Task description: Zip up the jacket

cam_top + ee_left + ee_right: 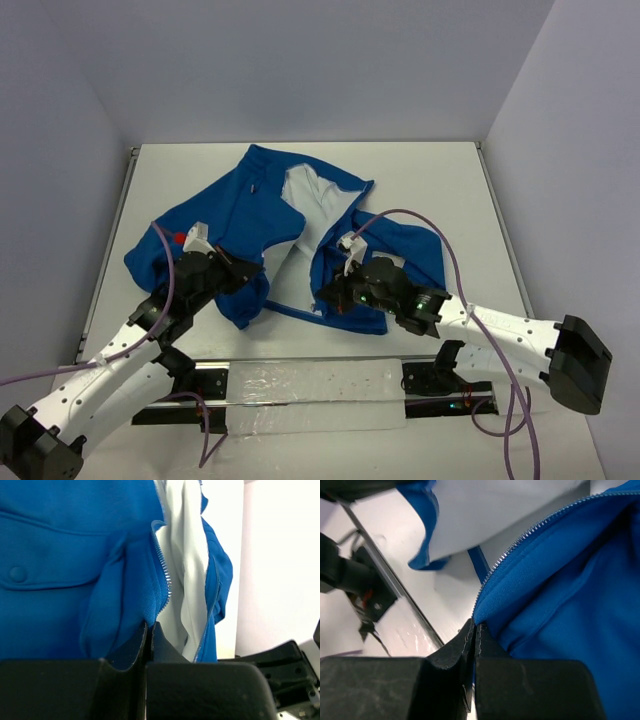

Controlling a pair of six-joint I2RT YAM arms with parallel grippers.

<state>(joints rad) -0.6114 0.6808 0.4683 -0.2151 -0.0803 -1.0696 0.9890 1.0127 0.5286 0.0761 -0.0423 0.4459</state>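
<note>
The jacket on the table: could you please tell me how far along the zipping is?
Done: the left gripper is shut on the bottom end of one zipper edge and the right gripper on the other. In hand: bringing those two ends together; they lie apart, with white lining showing between. Left: engaging the ends and closing the whole front; the jacket is fully open.

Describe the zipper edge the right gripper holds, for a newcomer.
The open blue jacket lies on the table, white lining showing mid-front. The zipper edge borders the panel right of that lining; only its near corner sits in the right gripper.
</note>
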